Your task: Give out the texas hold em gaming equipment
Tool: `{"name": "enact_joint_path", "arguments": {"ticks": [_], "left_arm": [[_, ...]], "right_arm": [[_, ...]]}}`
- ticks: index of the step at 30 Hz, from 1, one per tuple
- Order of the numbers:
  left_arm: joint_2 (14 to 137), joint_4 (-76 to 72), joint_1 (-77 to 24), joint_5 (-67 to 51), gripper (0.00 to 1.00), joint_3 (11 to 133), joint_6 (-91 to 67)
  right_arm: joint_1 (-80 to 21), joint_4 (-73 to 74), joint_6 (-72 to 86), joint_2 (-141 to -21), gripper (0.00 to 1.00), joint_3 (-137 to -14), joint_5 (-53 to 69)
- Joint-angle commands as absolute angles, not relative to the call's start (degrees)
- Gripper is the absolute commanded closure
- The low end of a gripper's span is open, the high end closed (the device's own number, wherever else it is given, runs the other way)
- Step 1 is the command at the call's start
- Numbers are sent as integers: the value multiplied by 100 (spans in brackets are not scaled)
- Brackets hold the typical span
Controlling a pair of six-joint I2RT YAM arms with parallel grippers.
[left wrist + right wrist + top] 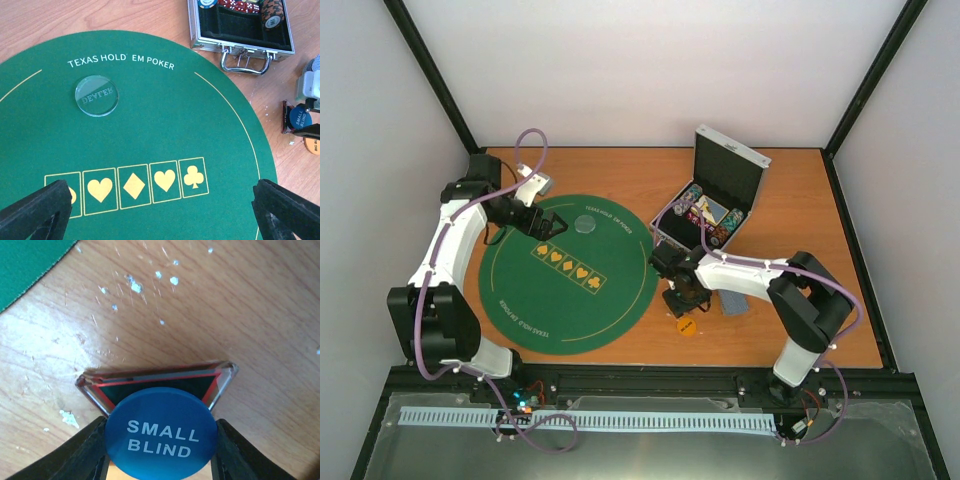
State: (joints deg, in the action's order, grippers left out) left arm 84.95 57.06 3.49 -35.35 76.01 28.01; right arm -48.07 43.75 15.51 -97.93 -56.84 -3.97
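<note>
My right gripper (pixel 161 452) is shut on a blue disc (pixel 161 440) marked SMALL BLIND, its fingers against both sides. The disc lies over a black triangular marker (pixel 150 381) with a red rim, on the wood right of the green mat (pixel 520 300). An orange disc (pixel 686 326) lies just in front of that gripper (pixel 682 300). A clear disc (pixel 96 95) rests on the mat's far part. Grey-blue cards (pixel 732 303) lie beside the right arm. My left gripper (pixel 160 210) hovers open over the mat's row of suit boxes, nothing between its fingers (pixel 35 210).
An open silver case (pixel 712 205) holding stacks of chips stands at the back right, its handle (pixel 246 61) facing the mat. White crumbs (pixel 135 285) dot the wood beyond the marker. The enclosure walls stand close on both sides.
</note>
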Motion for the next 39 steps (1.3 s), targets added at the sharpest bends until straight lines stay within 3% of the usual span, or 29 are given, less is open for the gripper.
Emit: {"name": "enact_joint_path", "arguments": {"ticks": [1, 12, 18, 24, 29, 35, 39], "left_arm": [[8324, 5770, 369, -3630, 0, 7641, 2874], [8258, 5915, 362, -3879, 0, 7804, 2701], [8063, 6176, 291, -5033, 7, 8002, 2399], [7917, 6529, -175, -6032, 11, 8018, 2535], [7757, 6466, -186, -6143, 12, 7939, 2502], [7689, 6238, -183, -5986, 25, 7885, 2348], [7658, 6135, -186, -5928, 45, 7805, 2289]], "right_arm": [[-4779, 4624, 1565, -9479, 54, -5718, -522], [-4890, 4705, 1044, -8803, 57, -6214, -546], [-5475, 3506, 80, -8491, 60, -7090, -985], [-5879, 1967, -683, -8923, 61, -7891, -1089], [-6076, 1540, -1028, -9404, 60, -8442, -1112], [-6245, 1533, -1230, -9650, 60, -8709, -1117], [-6268, 1528, -1210, -9646, 60, -8694, -1121]]}}
